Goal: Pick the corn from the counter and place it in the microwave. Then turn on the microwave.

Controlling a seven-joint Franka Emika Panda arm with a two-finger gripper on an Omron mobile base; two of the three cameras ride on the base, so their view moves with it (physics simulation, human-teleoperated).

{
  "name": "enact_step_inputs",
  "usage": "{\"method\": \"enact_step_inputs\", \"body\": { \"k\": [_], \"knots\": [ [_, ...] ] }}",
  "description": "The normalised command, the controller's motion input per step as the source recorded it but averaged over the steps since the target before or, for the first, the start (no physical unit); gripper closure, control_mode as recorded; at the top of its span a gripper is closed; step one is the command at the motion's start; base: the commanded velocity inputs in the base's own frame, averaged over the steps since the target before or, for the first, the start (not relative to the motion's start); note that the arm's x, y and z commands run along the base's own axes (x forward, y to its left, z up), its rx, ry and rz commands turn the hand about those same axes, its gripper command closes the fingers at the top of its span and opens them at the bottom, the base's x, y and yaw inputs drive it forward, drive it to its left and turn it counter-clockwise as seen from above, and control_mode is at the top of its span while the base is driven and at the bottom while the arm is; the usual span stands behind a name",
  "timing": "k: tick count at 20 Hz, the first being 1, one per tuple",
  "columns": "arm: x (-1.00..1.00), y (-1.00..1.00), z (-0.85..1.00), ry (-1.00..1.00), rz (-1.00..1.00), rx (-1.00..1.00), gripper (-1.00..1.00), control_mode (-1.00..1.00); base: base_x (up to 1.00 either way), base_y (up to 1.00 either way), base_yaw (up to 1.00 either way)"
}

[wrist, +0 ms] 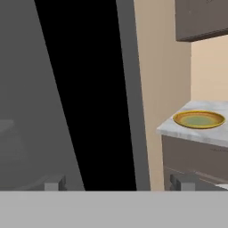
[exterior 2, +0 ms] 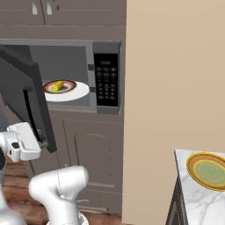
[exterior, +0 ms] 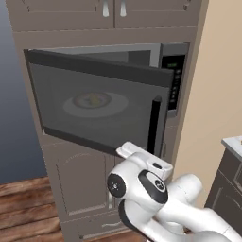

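A wall of grey-brown cabinets holds the built-in microwave, with a beige wall to its right and a corner of the pale counter beyond that, bearing a round yellow dish. The corn already lies inside the microwave, on a small dish on the white plate, so placing looks done and the step in hand seems to be shutting the door, which hangs partly open. The gripper sits at the door's lower free edge, at the lower end of the black bar handle, its fingers spread wide with the lower part of the handle between them. The corn is up inside the cavity, behind the door and well apart from the gripper. Next the hand probably needs to push the door fully home, then reach the keypad panel at the microwave's right side to start it.
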Motion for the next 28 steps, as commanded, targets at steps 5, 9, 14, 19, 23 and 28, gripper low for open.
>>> {"method": "enact_step_inputs", "body": {
  "k": [5, 9, 14, 19, 23, 28],
  "knots": [
    [0.41, -0.3, 0.0, 0.0, 0.09, 0.01, -1.0, -1.0, 0.0, 0.0, 0.0],
    [0.46, -0.31, 0.0, 0.0, 0.1, 0.03, -1.0, -1.0, 0.0, 0.0, 0.0],
    [0.45, -0.33, 0.0, 0.0, 0.1, 0.03, -1.0, -1.0, 0.0, 0.0, 0.0],
    [0.46, -0.32, 0.0, 0.0, 0.12, 0.03, -1.0, -1.0, 0.0, 0.0, 0.0],
    [0.42, -0.32, 0.0, 0.0, 0.11, 0.02, -1.0, -1.0, 0.0, 0.0, 0.0],
    [0.37, -0.31, 0.0, 0.0, 0.11, 0.02, -1.0, -1.0, 0.0, 0.0, 0.0]
  ]
}}
